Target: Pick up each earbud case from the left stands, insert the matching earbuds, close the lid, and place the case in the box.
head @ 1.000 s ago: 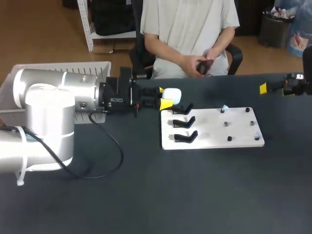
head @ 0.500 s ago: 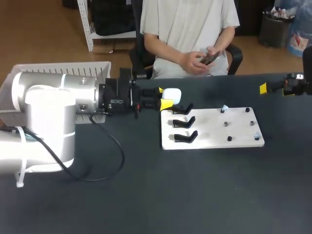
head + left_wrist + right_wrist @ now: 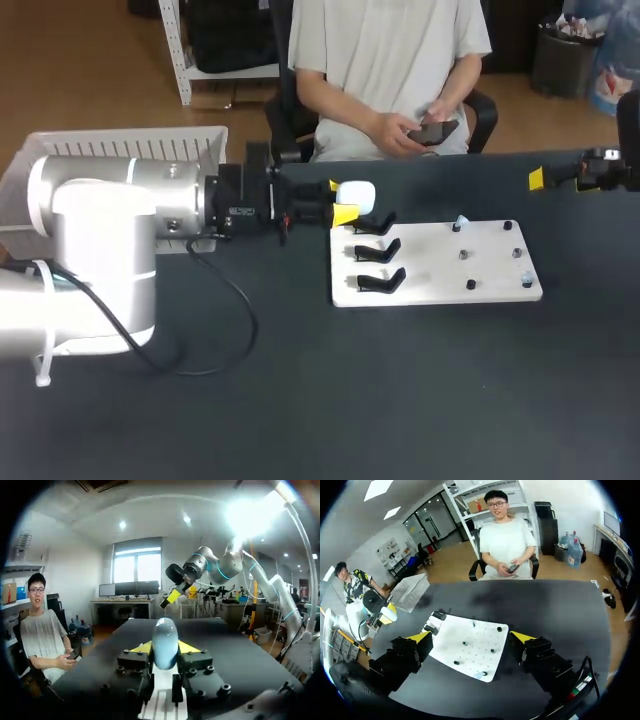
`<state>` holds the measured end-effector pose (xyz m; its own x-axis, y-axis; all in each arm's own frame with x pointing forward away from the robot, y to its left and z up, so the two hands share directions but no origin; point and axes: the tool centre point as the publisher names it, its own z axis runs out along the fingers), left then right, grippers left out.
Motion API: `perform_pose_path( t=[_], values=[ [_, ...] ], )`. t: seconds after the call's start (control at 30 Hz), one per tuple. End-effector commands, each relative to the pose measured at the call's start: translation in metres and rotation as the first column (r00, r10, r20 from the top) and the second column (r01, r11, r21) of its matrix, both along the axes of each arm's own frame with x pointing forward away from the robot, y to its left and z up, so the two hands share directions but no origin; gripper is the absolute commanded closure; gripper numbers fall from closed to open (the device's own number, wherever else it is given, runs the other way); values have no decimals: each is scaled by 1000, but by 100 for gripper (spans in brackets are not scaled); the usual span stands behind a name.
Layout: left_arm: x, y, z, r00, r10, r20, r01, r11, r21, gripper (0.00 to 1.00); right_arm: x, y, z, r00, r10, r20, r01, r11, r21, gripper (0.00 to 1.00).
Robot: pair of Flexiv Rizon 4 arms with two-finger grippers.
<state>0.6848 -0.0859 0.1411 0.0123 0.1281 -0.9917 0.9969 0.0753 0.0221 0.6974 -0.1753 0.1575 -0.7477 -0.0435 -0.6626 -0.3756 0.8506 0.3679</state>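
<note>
Left gripper closed on the white earbud case: both yellow-tipped fingers pressed against its sides, rounded end protruding ahead of the fingers in the left wrist view. Carried on the left arm, laid out level from the table's 9 o'clock side, wrist axis aimed toward 3 o'clock. Case positioned off the 10 o'clock corner of the white board, near the farthest of three black stands; contact with that stand not determinable. Small earbuds seated on pegs across the 3 o'clock half of the board. White slatted box at the 10 o'clock corner of the table, behind the left arm. Right gripper open, fingers spread wide, facing the board from the 2 o'clock edge; right arm entering at 3 o'clock.
</note>
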Motion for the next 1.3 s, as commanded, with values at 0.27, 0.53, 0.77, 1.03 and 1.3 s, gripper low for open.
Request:
perform_pose_path(
  t=[0.27,0.53,0.77,1.03,1.3],
  values=[
    [-3,-24,-3,998,-62,3,62,998,-30,100,-41,40,1,989,150,-13,-150,988,25,0],
    [-7,-33,-4,995,-99,-3,99,994,-39,100,-61,74,12,972,234,5,-234,971,45,0],
    [-9,-38,-4,992,-125,17,125,991,-39,100,-71,102,16,953,304,-8,-304,952,24,0],
    [-9,-40,-4,990,-137,35,138,990,-36,100,-74,119,15,941,336,-31,-336,942,7,0],
    [-10,-42,-3,989,-142,49,145,988,-52,100,-74,127,10,950,306,-64,-307,951,-17,0]
  ],
)
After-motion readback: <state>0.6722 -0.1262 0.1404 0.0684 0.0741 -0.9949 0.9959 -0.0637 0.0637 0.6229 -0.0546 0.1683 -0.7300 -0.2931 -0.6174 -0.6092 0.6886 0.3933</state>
